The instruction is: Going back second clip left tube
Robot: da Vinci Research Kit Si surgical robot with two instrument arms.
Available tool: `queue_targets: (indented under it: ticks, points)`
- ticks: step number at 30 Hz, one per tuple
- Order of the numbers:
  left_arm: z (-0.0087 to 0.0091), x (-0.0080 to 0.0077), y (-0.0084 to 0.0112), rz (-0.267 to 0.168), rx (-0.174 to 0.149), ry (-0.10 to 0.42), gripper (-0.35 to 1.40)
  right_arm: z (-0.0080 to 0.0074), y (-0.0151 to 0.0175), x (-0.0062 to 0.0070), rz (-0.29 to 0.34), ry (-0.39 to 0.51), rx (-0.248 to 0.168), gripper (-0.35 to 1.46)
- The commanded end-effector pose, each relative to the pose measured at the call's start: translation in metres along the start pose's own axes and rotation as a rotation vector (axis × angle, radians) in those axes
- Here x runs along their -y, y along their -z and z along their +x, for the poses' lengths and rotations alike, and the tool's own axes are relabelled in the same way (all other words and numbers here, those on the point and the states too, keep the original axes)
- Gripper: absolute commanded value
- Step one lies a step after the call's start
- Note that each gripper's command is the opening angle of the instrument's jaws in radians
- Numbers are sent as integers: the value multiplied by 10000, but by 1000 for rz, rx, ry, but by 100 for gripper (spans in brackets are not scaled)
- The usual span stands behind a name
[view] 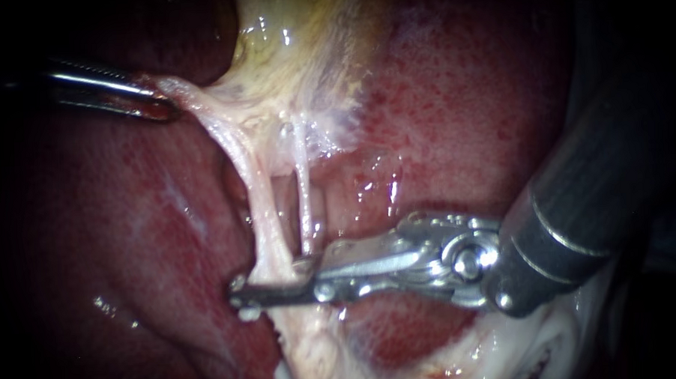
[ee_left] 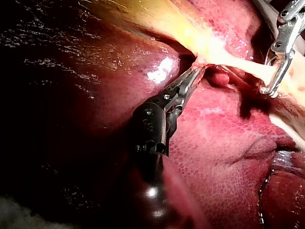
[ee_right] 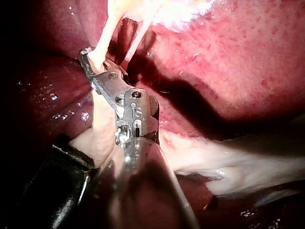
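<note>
Two pale tubes run down from the yellowish gallbladder (view: 295,48). The left tube (view: 260,207) is thick; the right tube (view: 303,198) is thin. My right instrument (view: 240,298) comes in from the right, its metal jaws closed across the lower end of the left tube. The tube passes between them, also shown in the left wrist view (ee_left: 268,88) and the right wrist view (ee_right: 86,55). The jaws hide that stretch of tube. My left instrument (view: 151,102) is shut on pale tissue at the gallbladder's edge and holds it taut to the left (ee_left: 193,76).
Dark red liver (view: 462,95) surrounds the tubes on both sides. Pale fatty tissue (view: 321,355) lies below the right instrument's jaws. In the right wrist view a dark object (ee_right: 52,191) sits beside the right instrument's shaft.
</note>
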Motion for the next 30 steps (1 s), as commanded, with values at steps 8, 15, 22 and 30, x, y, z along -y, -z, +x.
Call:
queue_targets:
  ticks: [8, 15, 22, 30]
  points:
    - [0, 0, 1, 0, 3, 0, -35, -9, -15, -35, -50, 199, -18, 49]
    - [-1, 1, 3, -1, 3, 0, -35, -19, 11, -46, -112, 406, -31, 50]
    - [-1, 2, 4, -2, 3, -1, -35, -20, 66, -32, -124, 525, -28, 50]
    - [-1, 3, 4, -2, 3, 0, -35, -18, 141, -19, -153, 617, -28, 50]
